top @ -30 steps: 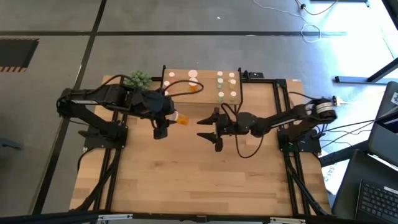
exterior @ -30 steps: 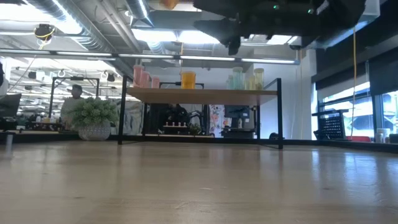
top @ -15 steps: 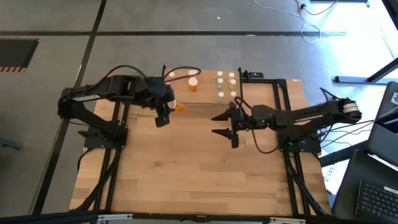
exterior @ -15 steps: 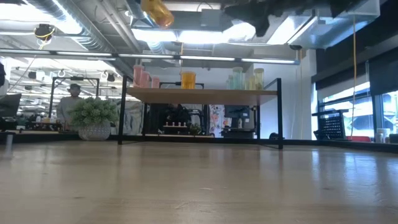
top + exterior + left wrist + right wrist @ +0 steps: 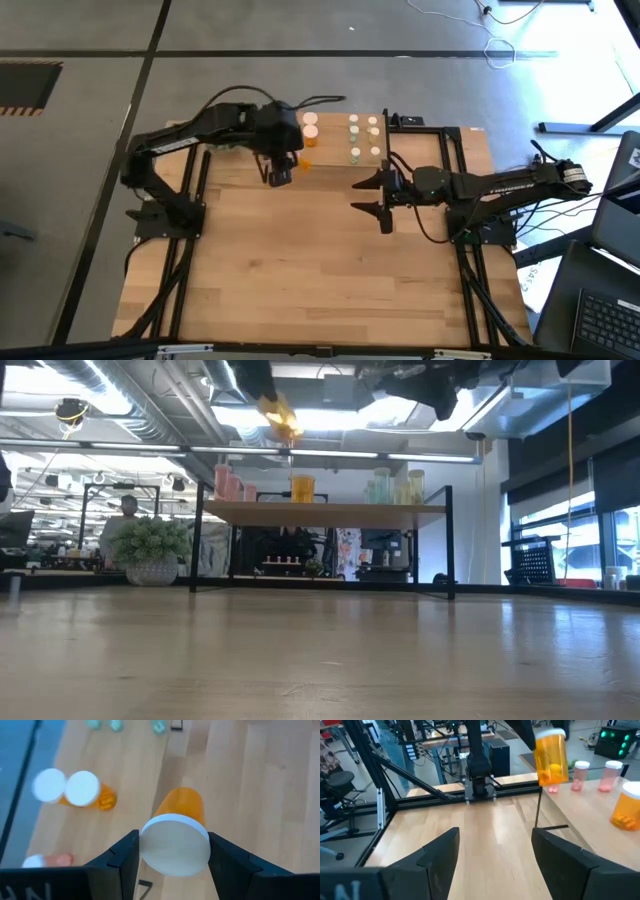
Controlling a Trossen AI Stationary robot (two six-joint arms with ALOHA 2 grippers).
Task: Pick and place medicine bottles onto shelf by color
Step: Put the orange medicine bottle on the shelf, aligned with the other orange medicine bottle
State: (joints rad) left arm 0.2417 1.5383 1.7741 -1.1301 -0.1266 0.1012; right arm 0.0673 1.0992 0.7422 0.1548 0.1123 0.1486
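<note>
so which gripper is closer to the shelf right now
The left. The left gripper, holding an orange bottle, is at the front edge of the shelf. The right gripper hangs open farther forward, off its right end.

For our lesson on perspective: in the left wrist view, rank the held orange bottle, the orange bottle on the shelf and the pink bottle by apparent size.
1. Held orange bottle, largest, being nearest the camera.
2. Orange bottle on the shelf.
3. Pink bottle, smallest, but cut off behind the left gripper.

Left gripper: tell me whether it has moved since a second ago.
Yes. In the high view the left gripper, holding an orange bottle, has moved toward the shelf.
</note>
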